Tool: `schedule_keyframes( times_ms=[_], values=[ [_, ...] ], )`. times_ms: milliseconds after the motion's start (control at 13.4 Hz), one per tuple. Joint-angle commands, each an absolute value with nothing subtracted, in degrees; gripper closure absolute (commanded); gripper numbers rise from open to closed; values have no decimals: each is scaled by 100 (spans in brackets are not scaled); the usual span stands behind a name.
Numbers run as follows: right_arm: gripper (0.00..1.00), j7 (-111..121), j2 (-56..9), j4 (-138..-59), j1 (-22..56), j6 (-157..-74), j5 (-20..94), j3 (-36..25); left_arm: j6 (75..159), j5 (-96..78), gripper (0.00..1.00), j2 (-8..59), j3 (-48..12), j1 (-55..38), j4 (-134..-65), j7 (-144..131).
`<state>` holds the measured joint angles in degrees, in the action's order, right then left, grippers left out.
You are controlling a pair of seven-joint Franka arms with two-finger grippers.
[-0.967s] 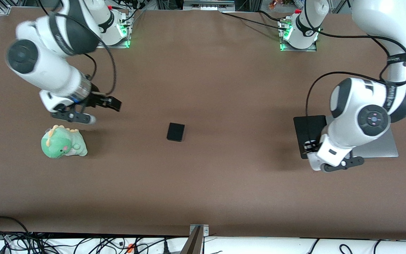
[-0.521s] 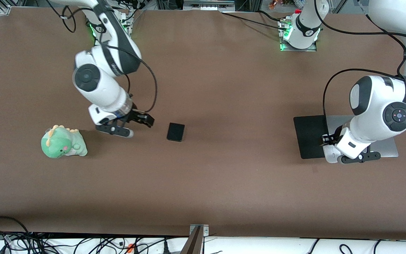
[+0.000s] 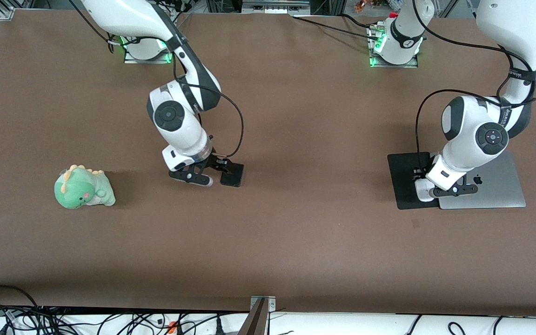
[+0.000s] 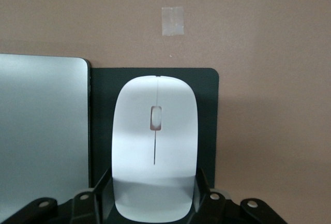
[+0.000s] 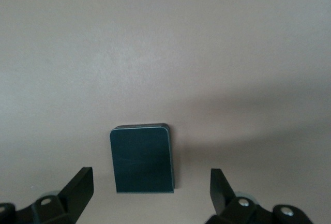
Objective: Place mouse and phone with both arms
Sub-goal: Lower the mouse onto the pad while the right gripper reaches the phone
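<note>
Between the right gripper's (image 5: pixel 150 193) wide-spread fingers lay the flat black phone (image 5: pixel 142 158), untouched; left gripper (image 4: pixel 153 198) clamped the glossy white mouse (image 4: pixel 154 144) over the pad (image 4: pixel 207 115).

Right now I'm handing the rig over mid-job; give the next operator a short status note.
Left claw: shut on the mouse, holding it over the black mouse pad beside the silver laptop.
Right claw: open, over the phone mid-table, fingers either side, not gripping.
Done: mouse brought to the pad.
Left: release the mouse, grasp and place the phone.
Green dinosaur plush sits toward the right arm's end.
</note>
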<state>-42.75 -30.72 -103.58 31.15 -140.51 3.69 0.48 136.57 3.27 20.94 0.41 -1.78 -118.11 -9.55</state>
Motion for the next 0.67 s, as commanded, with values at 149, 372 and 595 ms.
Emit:
schedule_keyframes(
  times_ms=[149,372,595],
  values=[
    [0,-5255,-3462,-10283,3410,-14352,-571,-35,14281,536,41,2521,-26,-62,-11830,-993],
    [0,-5404,-3621,-10231,3515,-14519,-571,-44,14720,536,41,2847,-18,61,-11821,-984],
    [0,-5432,-3744,-10204,3586,-14703,-580,-44,14774,536,38,2909,-26,79,-11795,-993]
  ],
)
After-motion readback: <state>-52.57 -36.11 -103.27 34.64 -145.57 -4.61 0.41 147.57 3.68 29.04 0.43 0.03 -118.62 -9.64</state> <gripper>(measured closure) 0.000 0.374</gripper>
